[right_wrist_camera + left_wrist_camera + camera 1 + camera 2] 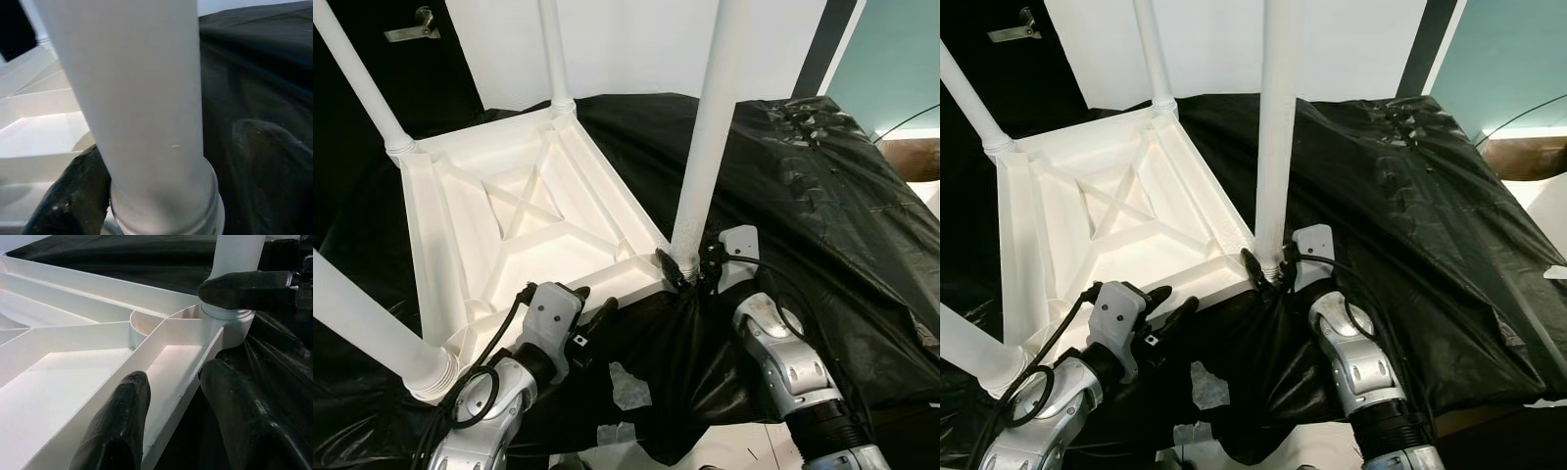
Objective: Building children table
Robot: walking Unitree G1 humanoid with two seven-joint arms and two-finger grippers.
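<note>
Right gripper (pixel 1271 266): fingers open around the base of 1 leg (pixel 1275 127) at the tabletop's near right corner. Left gripper (pixel 592 318): fingers (pixel 120 421) apart, straddling the near rim beside that corner.

Table (pixel 524 211): white, upside down, 4 legs upright, lying on black sheeting (pixel 803 186).

Room: white wall (pixel 626 39) behind, teal wall (pixel 896 59) at right, pale floor (pixel 744 446) at the near edge.

Left wrist view: ribs and recesses under the top, and the other gripper's finger against the leg collar. Right wrist view: leg close up, 1 finger (pixel 73 193) pressed to it.
</note>
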